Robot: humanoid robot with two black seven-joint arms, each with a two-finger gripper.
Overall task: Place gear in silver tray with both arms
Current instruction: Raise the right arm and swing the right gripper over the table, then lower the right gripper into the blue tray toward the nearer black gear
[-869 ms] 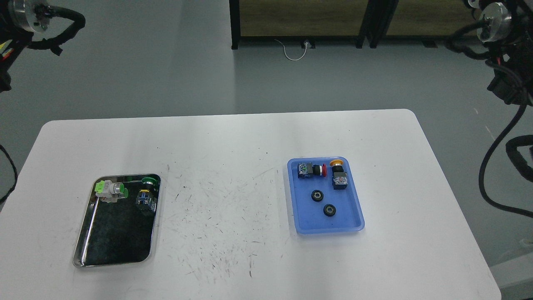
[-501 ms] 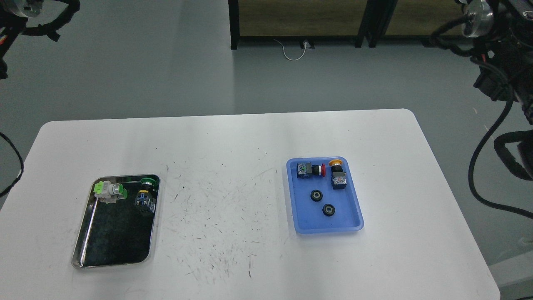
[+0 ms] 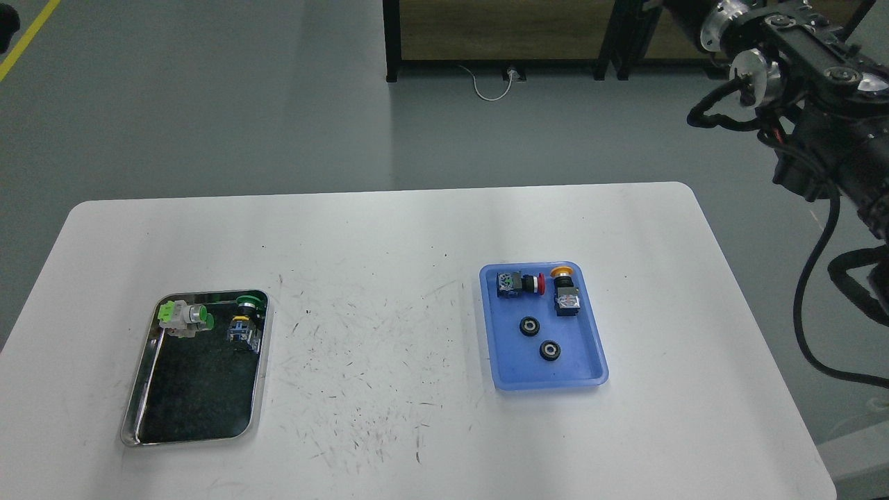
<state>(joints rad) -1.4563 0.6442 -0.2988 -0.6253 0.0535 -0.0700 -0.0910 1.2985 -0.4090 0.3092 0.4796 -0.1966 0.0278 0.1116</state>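
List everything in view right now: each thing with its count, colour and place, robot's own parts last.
table: one, white, scuffed, fills the lower view
silver tray: one, shiny metal with dark base, table's left side
green push-button switches: two, at the silver tray's far end
blue tray: one, translucent blue plastic, table's right side
red-capped switch: one, blue tray's far left
yellow-capped switch: one, blue tray's far right
black gears: two, round, middle of the blue tray
cabinet: dark frame, wood panels, on the floor behind
white cable: one, on the floor by the cabinet
right arm: black, upper right; fingers not distinguishable
left arm: only a small black part in view, upper left edge
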